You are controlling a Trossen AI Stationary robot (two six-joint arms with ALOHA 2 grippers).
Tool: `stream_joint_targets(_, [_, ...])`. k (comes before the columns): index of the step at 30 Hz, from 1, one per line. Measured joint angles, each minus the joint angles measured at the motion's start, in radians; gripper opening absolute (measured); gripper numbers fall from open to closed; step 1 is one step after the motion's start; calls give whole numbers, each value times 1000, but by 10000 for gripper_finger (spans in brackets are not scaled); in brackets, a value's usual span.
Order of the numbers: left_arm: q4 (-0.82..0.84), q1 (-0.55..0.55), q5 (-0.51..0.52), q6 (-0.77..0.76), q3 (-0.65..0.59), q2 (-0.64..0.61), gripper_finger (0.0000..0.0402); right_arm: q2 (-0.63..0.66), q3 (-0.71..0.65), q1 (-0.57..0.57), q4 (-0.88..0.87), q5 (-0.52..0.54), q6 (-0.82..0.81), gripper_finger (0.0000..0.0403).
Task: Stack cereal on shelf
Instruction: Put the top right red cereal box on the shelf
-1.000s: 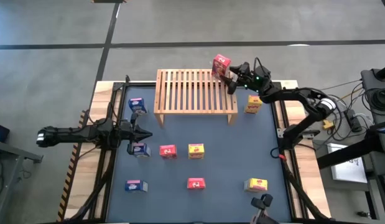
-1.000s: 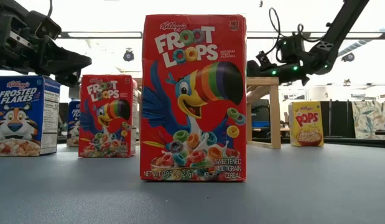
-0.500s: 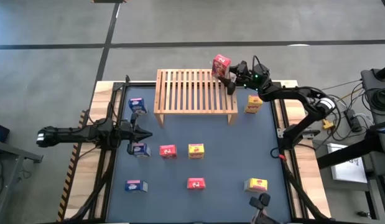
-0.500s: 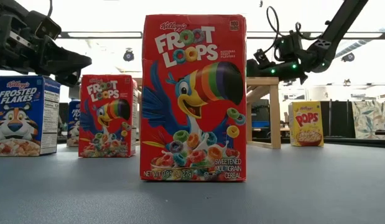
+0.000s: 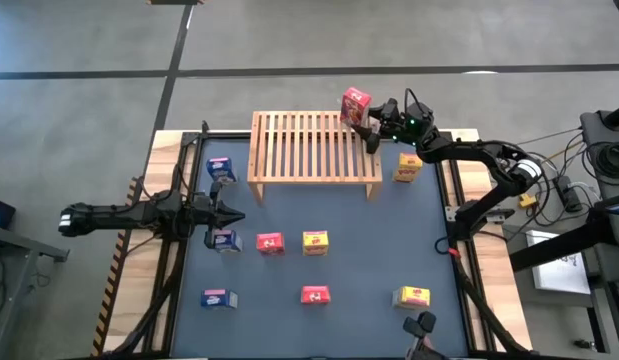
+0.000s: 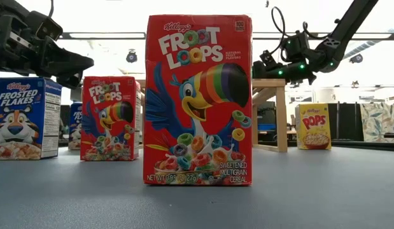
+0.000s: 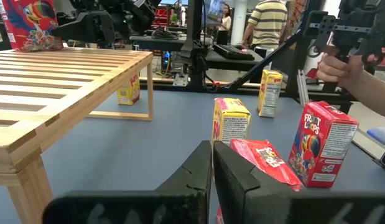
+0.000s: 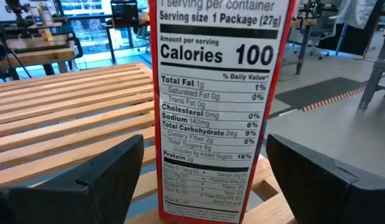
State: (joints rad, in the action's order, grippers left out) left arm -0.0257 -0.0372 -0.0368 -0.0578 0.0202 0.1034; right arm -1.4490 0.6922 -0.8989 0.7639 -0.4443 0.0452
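Little has shifted over the past second: right gripper (image 5: 374, 122) stands wide open around a red cereal box (image 5: 355, 104) upright on the shelf (image 5: 311, 150) corner; left gripper (image 5: 232, 215) waits shut. Light, stiff cardboard, probably best pinched across its narrow sides

Overhead, slanting down on the shelf (image 5: 314, 148). Table-level, close behind a Froot Loops box (image 6: 198, 100). Wrist cameras: one beside the shelf, one facing across it.
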Motion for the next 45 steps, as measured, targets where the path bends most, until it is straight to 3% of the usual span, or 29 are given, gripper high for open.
stream_joint_targets(5, [0, 0, 0, 0, 0, 0, 0, 0, 0, 0, 0, 1, 0, 313])
stream_joint_targets(12, [0, 0, 0, 0, 0, 0, 0, 0, 0, 0, 0, 0, 1, 237])
stream_joint_targets(17, [0, 0, 0, 0, 0, 0, 0, 0, 0, -1, 0, -38, 24, 207])
stream_joint_targets(27, [0, 0, 0, 0, 0, 0, 0, 0, 0, -51, -5, -200, 111, 203])
stream_joint_targets(35, [0, 0, 0, 0, 0, 0, 0, -6, 33, -162, -4, -489, 85, 203])
stream_joint_targets(45, [0, 0, 0, 0, 0, 0, 0, -52, 70, -183, -5, -554, 98, 203])
